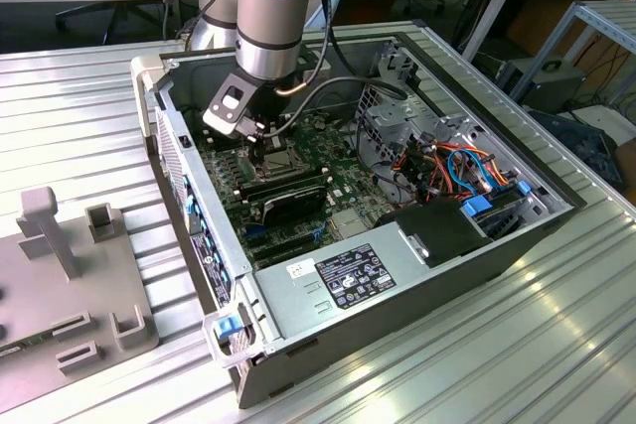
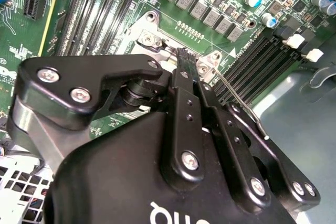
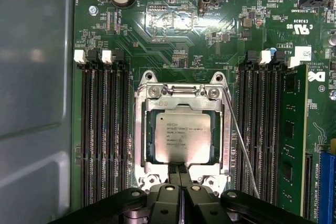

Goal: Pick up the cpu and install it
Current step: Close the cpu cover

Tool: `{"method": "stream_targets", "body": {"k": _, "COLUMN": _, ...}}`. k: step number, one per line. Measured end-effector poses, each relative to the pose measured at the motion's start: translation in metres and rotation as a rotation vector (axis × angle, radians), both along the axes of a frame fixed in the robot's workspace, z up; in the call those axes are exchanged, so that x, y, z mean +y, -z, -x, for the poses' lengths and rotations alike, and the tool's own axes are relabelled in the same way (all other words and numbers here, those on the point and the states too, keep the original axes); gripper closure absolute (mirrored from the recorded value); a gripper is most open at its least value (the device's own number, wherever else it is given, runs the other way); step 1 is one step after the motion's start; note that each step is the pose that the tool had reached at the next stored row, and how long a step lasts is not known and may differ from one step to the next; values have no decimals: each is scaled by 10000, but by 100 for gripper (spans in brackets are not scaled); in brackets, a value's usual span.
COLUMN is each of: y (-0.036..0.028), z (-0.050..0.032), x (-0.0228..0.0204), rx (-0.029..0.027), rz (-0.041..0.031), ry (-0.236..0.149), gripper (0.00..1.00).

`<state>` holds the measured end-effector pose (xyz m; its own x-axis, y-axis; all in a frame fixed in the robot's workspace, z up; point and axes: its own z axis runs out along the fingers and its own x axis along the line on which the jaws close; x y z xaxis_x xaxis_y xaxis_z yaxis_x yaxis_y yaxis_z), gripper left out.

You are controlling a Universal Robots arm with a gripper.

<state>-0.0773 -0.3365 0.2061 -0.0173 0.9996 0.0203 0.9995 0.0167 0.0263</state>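
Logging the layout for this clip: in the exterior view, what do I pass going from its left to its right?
From its left: grey holder block, gripper, orange and blue cables, metal shelf frame.

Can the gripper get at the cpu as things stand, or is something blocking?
Probably yes. The cpu lies in the socket with its face uncovered, and the gripper, shut, sits right at its edge. The lever wire runs beside it, not across.
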Motion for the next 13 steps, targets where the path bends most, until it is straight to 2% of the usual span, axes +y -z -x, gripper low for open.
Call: {"method": "stream_targets", "body": {"k": 13, "y": 20, "z": -1, "x": 1, "rx": -4, "rz": -4, "ry": 0, "gripper": 89}}
